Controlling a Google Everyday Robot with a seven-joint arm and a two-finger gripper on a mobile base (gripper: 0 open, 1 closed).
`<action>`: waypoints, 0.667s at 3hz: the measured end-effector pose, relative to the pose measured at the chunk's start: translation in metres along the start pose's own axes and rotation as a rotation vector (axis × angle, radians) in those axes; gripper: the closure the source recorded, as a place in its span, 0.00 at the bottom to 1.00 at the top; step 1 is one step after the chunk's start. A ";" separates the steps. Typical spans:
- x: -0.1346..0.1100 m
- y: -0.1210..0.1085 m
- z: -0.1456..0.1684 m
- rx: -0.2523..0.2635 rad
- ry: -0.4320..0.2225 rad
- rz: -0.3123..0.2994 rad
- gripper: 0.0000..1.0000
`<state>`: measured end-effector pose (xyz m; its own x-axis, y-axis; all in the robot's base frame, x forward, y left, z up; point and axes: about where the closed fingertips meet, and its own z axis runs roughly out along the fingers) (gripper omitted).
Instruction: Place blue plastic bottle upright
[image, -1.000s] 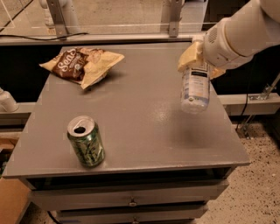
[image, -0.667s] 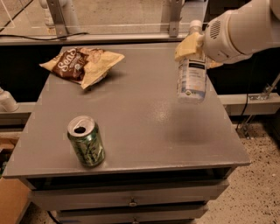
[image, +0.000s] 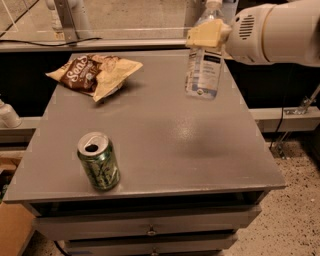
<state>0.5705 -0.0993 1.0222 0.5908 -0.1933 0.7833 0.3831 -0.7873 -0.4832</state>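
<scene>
Grey table: green can, chip bag; tool overhead.

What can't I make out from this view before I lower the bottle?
Camera view, the only one:
- Neck of the blue plastic bottle: covered by the end effector gripping it at upper right.
- Cap top: cut off by the top edge.
- Gap between bottle base and table: unreadable from this angle.
- Arm: cut off by the right edge.
- Label print: too small.
</scene>
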 end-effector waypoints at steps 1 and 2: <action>-0.001 -0.021 0.005 0.049 0.005 -0.083 1.00; -0.001 -0.019 0.004 0.045 0.006 -0.084 1.00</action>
<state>0.5654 -0.0813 1.0291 0.5512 -0.1307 0.8241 0.4627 -0.7740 -0.4323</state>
